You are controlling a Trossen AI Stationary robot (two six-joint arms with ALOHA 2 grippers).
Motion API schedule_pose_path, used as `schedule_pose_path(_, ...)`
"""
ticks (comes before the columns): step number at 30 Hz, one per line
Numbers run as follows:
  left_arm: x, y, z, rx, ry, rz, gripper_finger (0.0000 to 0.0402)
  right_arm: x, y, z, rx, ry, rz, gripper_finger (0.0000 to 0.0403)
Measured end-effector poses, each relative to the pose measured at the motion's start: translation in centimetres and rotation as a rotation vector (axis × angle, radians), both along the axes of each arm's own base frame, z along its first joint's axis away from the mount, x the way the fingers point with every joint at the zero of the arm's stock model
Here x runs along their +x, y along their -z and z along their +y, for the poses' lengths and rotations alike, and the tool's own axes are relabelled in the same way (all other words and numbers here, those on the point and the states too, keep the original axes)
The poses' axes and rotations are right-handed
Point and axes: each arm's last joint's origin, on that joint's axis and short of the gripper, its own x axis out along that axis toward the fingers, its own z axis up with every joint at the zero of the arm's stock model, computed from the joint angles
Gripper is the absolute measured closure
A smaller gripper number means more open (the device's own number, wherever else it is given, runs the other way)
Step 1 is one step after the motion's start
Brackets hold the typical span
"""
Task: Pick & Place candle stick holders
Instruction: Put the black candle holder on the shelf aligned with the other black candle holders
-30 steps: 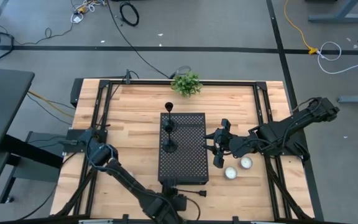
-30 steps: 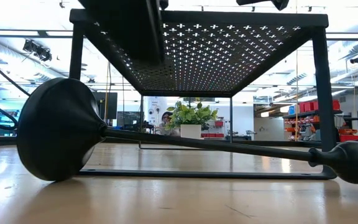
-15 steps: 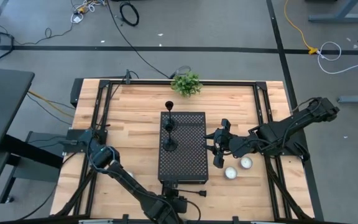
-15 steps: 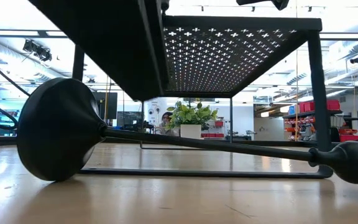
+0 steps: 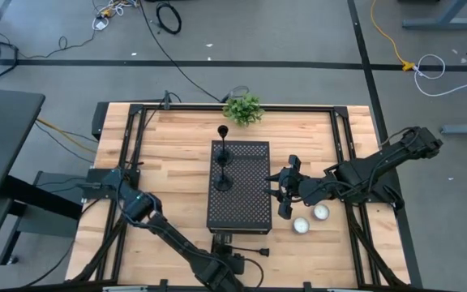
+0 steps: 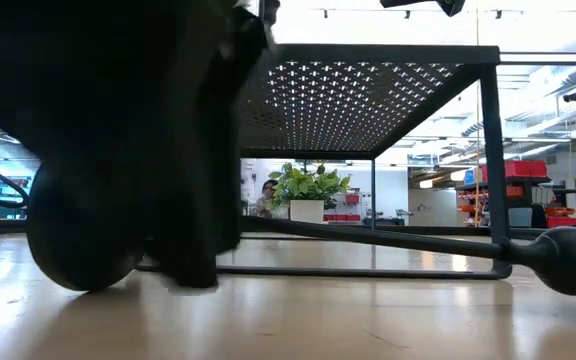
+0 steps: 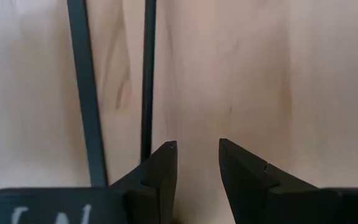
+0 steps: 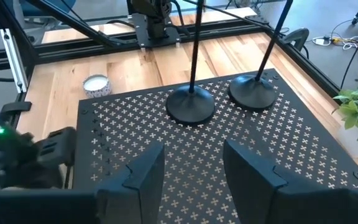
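Black holder stem [image 7: 147, 74] just beside left gripper's [image 7: 195, 163] parted, empty fingers [image 7: 165, 168]

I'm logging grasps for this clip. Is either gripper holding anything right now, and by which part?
Nothing is held: the left gripper and the right gripper both show empty jaws.

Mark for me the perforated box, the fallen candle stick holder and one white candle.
perforated box [image 5: 239, 203]: high view, bare patch of its perforated top.
fallen candle stick holder [image 6: 388, 238]: low view, middle of its stem, lying along the table.
white candle [image 5: 301, 225]: high view, centre of its round top.
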Motion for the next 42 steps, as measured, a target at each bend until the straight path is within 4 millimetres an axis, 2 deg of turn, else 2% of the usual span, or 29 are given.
schedule_pose_path(2,0.3,-0.5,-0.1,-0.03,-0.001,-0.031,0.0281,0.0,0.0,0.0,-0.001,0.0,0.001,0.0239)
schedule_pose_path(14,0.2,-0.3,-0.1,-0.003,0.004,-0.027,0.0281,0.0,0.0,0.0,-0.002,0.0,0.004,0.0239)
schedule_pose_path(26,0.2,-0.8,-0.2,0.09,0.039,-0.082,0.0281,0.0,0.0,0.0,-0.002,0.0,0.004,0.0239)
schedule_pose_path(36,0.4,1.8,0.3,0.206,0.063,-0.03,0.0281,0.0,0.0,0.0,-0.001,-0.001,0.002,0.0239)
schedule_pose_path(42,0.1,1.9,-0.3,0.282,0.083,-0.08,0.0281,-0.1,0.1,0.0,-0.005,-0.001,0.011,0.0239)
